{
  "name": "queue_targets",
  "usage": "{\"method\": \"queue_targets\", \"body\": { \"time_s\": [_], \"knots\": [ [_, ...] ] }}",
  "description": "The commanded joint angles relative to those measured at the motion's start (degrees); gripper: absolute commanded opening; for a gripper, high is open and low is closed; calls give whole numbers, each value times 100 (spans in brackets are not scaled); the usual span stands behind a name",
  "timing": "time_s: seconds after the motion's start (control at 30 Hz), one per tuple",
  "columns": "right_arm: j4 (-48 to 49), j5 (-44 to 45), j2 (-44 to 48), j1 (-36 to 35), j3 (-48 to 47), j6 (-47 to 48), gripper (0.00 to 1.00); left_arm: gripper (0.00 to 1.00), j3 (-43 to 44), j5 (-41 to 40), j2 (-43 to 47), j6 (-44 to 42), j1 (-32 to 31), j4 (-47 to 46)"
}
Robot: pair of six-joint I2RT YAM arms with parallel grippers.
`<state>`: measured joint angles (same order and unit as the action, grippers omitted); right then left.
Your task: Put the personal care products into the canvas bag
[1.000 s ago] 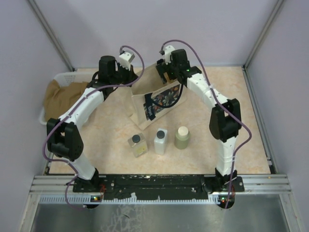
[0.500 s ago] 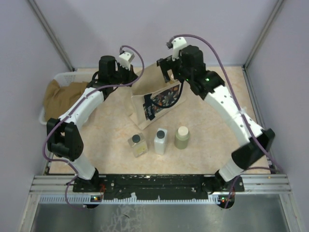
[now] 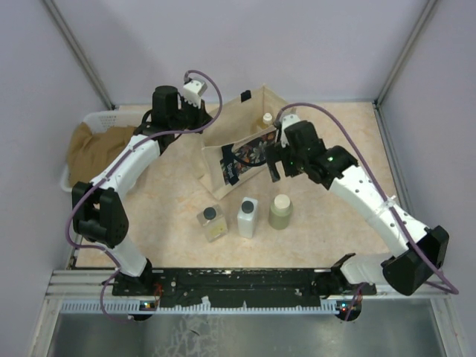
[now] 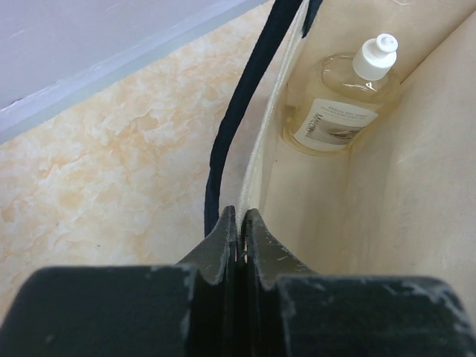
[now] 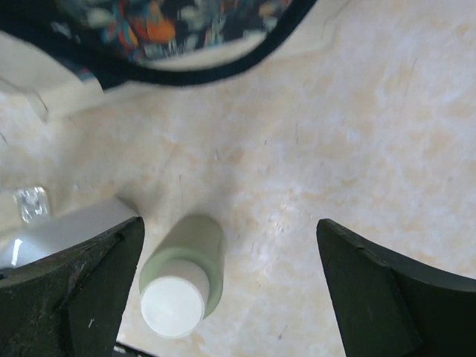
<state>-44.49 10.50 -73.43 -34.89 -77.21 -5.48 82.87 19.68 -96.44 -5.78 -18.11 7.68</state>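
Currently the canvas bag (image 3: 239, 152) is seen stood up at mid-table, mouth open, floral panel turned toward the arms' bases. Its left top edge is pinched by the left hand (image 4: 239, 221): the fingers are pressed together w/ the cream fabric rim clamped btw them, & the navy handle (image 4: 242, 126) is draped down the outside just beside that grip. Inside the bag, at the far end, the amber bottle (image 4: 338, 111) is leaned against the inner wall, white cap up, label showing. The right hand (image 5: 229, 227) is held above the table (image 3: 357, 141) just in front of the bag's right side, fingers spread wide apart w/ nothing btw them. In the right wrist cam the olive-green bottle (image 5: 184, 274) is seen below, cream cap toward the lens, closer to one finger than the other, not touched. Three bottles are stood in a row on the table btw the bag & the arms' bases, near the bag's front but not touching it: the clear square bottle (image 3: 211, 223) on the left, the white rectangular bottle (image 3: 247, 217) in the middle, the olive-green one on the right, each just beside the next. At the far left edge a white basket (image 3: 91, 119) w/ brown cloth (image 3: 93, 152) is set, apart from the bag.
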Motion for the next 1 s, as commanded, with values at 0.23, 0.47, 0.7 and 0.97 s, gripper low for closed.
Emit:
{"method": "queue_targets", "body": {
  "time_s": [0.23,0.47,0.7,0.97],
  "knots": [
    [-170,-228,482,-455,1218,-815,99,0,212,-57,-67,-12,36,-56],
    [102,-395,381,-483,1840,-956,99,0,185,-95,-59,-26,35,-56],
    [505,-485,62,-616,2121,-963,99,0,172,-112,-58,-37,35,-56],
    [373,-204,-467,-893,2005,-894,99,0,133,-140,-49,-46,35,-63]
  ]
}}
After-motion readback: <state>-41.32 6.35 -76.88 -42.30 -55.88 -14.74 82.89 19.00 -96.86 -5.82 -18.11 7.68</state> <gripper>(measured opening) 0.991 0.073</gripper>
